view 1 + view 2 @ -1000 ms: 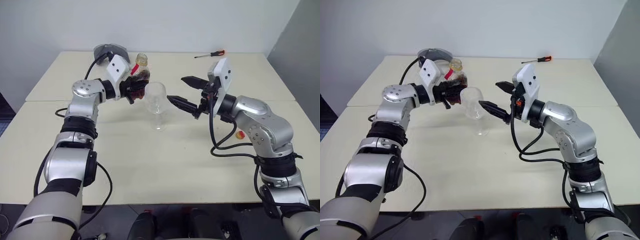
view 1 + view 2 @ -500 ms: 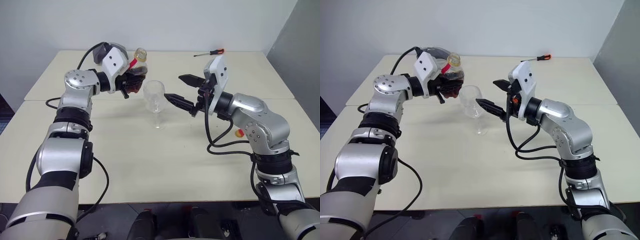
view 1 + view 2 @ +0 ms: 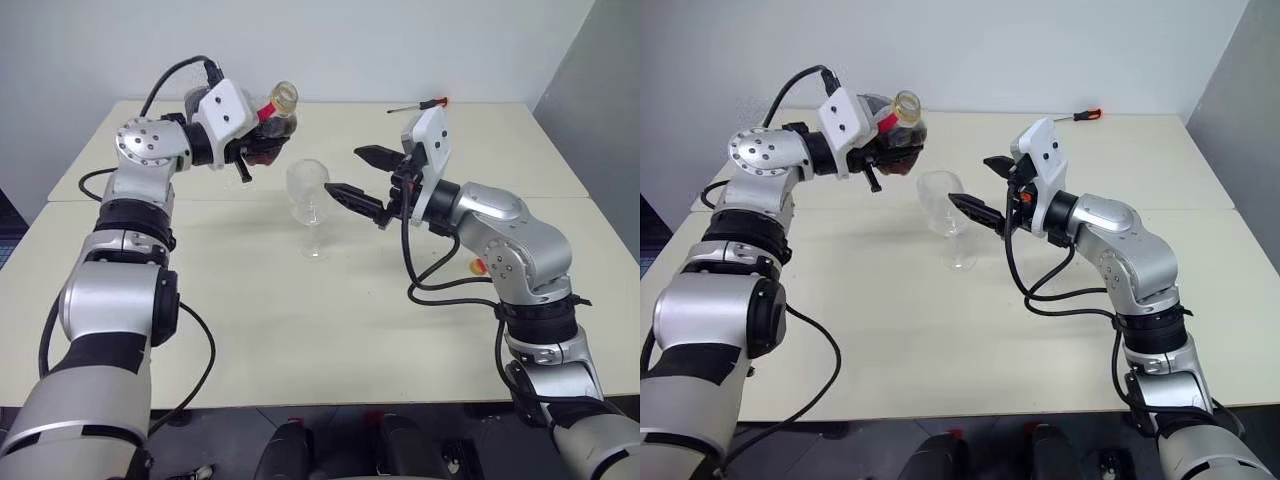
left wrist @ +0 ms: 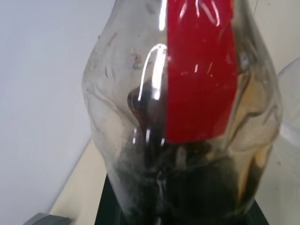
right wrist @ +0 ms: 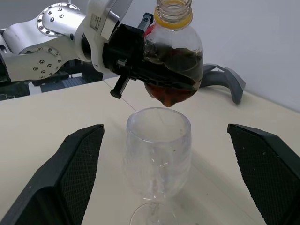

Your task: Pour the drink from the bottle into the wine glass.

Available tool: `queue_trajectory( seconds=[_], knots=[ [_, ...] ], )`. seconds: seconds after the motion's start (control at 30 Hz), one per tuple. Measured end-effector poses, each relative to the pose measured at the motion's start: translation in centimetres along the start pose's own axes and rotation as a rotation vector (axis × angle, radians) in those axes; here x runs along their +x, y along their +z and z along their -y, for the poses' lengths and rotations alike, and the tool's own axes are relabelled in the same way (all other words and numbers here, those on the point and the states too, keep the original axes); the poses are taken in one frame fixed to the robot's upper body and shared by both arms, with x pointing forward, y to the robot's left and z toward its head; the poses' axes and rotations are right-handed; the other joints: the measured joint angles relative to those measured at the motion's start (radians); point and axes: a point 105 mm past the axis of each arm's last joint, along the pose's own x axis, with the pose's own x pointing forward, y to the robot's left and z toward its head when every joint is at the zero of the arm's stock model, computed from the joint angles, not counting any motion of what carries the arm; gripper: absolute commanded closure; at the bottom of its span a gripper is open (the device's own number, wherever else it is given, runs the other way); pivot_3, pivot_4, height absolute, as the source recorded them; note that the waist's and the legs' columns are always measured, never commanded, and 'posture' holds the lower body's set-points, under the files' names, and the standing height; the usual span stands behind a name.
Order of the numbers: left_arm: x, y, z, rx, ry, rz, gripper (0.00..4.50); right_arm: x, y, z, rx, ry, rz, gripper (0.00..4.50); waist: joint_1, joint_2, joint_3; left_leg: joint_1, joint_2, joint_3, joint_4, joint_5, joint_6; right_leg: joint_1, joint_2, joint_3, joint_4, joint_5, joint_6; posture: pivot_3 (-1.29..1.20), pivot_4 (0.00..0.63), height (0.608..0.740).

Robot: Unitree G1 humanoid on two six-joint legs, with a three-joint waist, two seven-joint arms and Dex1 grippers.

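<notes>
The bottle (image 3: 274, 122) is clear with a red label strip (image 4: 199, 70), a yellow neck ring and an open mouth. The dark reddish-brown drink (image 5: 173, 86) lies in its lower part. My left gripper (image 3: 252, 154) is shut on the bottle's body and holds it in the air, neck up and leaning slightly, above and to the left of the wine glass (image 3: 310, 205). The wine glass stands upright on the table and looks empty. My right gripper (image 3: 348, 172) is open just to the right of the bowl, which stands ahead of its fingers (image 5: 70, 173).
A screwdriver (image 3: 420, 106) with a red handle lies at the table's far right. A grey object (image 5: 225, 77) sits at the back edge behind the bottle. A small red and yellow thing (image 3: 481, 267) lies by my right forearm. A seam (image 3: 250, 200) crosses the table.
My left gripper has lifted the bottle higher and rolled it, so it now hangs above the glass's rim level. The right gripper and the glass have stayed put.
</notes>
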Motion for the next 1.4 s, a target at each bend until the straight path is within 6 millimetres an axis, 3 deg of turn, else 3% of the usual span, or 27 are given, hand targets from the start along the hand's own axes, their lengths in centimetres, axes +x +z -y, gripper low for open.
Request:
queue_trajectory(
  seconds=[0.57, 0.9, 1.4],
  knots=[
    [-1.9, -0.8, -0.5, 0.254, -0.035, -0.117, 3.78, 0.8, 0.0, -0.2, 0.006, -0.002, 0.019, 0.00, -0.001, 0.000, 0.000, 0.000, 0.000, 0.000, 0.000, 0.000, 0.000, -0.001, 0.000, 0.000, 0.001, 0.000, 0.000, 0.00, 0.150, 0.740],
    [-1.7, 0.3, -1.6, 0.423, 0.001, -0.145, 3.78, 1.0, -0.1, -0.4, 0.015, 0.004, 0.022, 0.00, -0.001, 0.000, 0.000, 0.000, 0.000, 0.000, 0.000, 0.000, 0.000, -0.001, 0.000, 0.000, 0.001, 0.000, 0.000, 0.00, 0.150, 0.740],
    [-1.5, 0.3, -1.4, 0.581, -0.005, -0.176, 3.78, 1.1, -0.3, -0.1, 0.027, -0.001, 0.013, 0.00, -0.002, 0.000, 0.000, 0.000, 0.000, 0.001, 0.000, 0.000, 0.000, -0.001, 0.000, 0.000, 0.001, 0.000, 0.000, 0.00, 0.150, 0.740]
  ],
)
